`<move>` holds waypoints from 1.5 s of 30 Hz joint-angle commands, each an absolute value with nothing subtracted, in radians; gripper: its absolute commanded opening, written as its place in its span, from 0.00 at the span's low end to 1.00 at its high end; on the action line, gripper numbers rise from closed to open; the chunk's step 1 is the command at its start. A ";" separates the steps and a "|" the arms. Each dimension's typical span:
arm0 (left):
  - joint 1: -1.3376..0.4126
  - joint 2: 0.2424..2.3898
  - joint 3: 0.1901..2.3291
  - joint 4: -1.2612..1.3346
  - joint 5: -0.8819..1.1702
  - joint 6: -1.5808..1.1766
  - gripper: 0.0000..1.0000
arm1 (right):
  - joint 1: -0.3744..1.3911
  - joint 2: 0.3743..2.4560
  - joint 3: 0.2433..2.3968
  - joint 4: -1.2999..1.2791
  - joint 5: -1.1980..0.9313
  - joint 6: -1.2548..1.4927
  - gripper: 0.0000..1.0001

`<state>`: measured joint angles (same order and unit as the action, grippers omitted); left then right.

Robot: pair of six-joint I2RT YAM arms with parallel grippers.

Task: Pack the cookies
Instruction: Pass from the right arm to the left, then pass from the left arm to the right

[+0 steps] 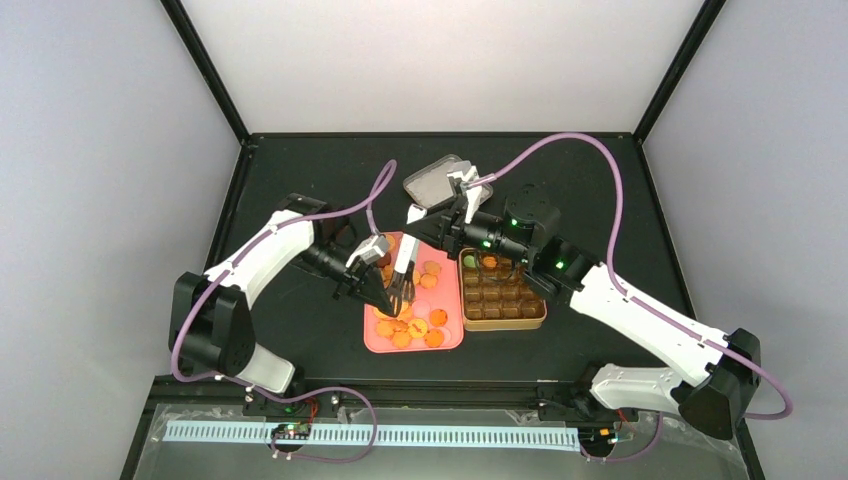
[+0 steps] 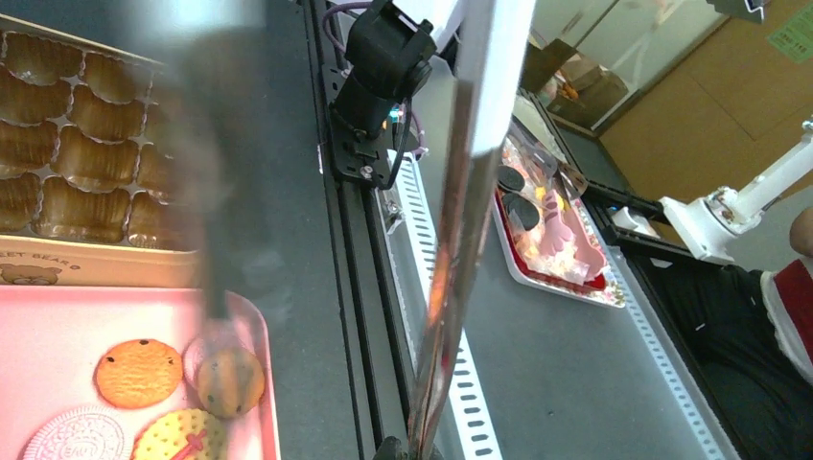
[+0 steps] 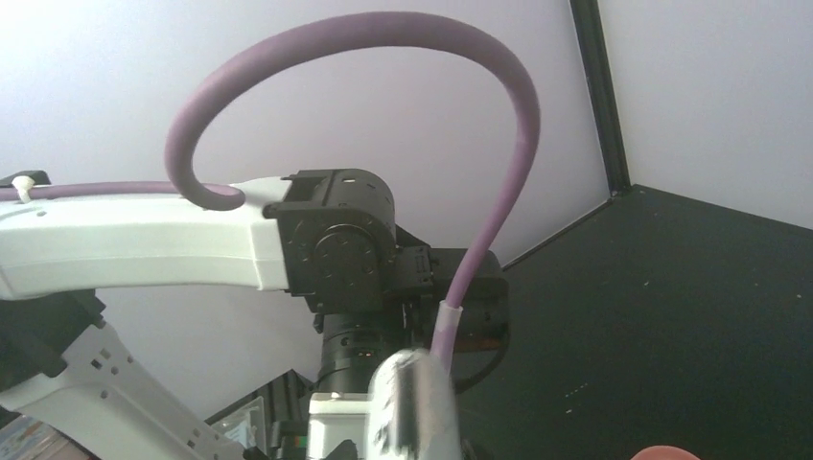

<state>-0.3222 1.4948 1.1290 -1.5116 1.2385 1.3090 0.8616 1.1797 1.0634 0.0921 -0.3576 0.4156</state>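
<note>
Pale lavender walls and a black frame enclose a matte black counter. At the middle of the overhead view lies a glossy pink tray with rounded corners. Most of the cookies sit on it, small flat discs, mostly orange, clustered toward its lower half.

Just beside the tray's right edge stands a golden rectangular box. It is filled with a grid of fluted brown cups. A green cookie and an orange one sit in its top row. A flat grey tin lid rests above both, toward the back of the counter.

The left gripper reaches over the tray, its jaws pressed together on the metal tongs. In the left wrist view the tongs show as a shiny narrow strip running from top to bottom of the frame.

At the lower left of that view four biscuits lie on the pink surface:
- an orange one with dark chips
- a domed pale golden one, with a blurred dark bar coming down to it
- a pink embossed one
- a yellow one with a red mark

The right gripper reaches leftward above the tray's upper edge, near the top of the tongs. Its wrist view shows wall, a white arm link, a black joint and a looping purple cable. I cannot tell how its jaws stand.
</note>
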 commanded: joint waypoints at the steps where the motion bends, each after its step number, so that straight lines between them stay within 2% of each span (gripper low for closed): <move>1: -0.324 1.504 1.156 -1.550 1.280 1.332 0.01 | 0.867 1.165 1.054 0.120 -0.387 0.406 0.31; 5: -0.324 1.498 1.162 -1.550 1.279 1.324 0.02 | 0.864 1.153 1.055 0.101 -0.390 0.395 0.42; 6: -0.324 1.497 1.164 -1.550 1.282 1.320 0.02 | 0.862 1.150 1.056 0.097 -0.394 0.393 0.47; 8: -0.324 1.495 1.169 -1.550 1.284 1.315 0.01 | 0.854 1.148 1.058 0.080 -0.403 0.391 0.65; 9: -0.323 1.493 1.171 -1.550 1.284 1.314 0.02 | 0.849 1.146 1.055 0.074 -0.403 0.393 0.70; 12: -0.324 1.490 1.179 -1.550 1.284 1.308 0.01 | 0.834 1.128 1.029 0.085 -0.401 0.413 0.85; 16: -0.324 1.485 1.191 -1.534 1.284 1.280 0.02 | 0.807 1.097 0.979 0.097 -0.383 0.456 0.99; 24: -0.324 1.436 1.191 -1.384 1.246 1.114 0.01 | 0.776 1.063 0.880 0.118 -0.387 0.517 1.00; 28: -0.325 1.410 1.178 -1.277 1.226 0.994 0.02 | 0.775 1.120 0.892 0.154 -0.434 0.527 1.00; 33: -0.331 1.396 1.173 -1.259 1.205 0.972 0.02 | 0.776 1.216 0.942 0.215 -0.503 0.538 0.99; 41: -0.336 1.383 1.161 -1.259 1.177 0.973 0.01 | 0.776 1.327 1.015 0.281 -0.629 0.584 0.90; 45: -0.336 1.371 1.153 -1.181 1.143 0.903 0.02 | 0.786 1.336 1.023 0.303 -0.617 0.622 0.89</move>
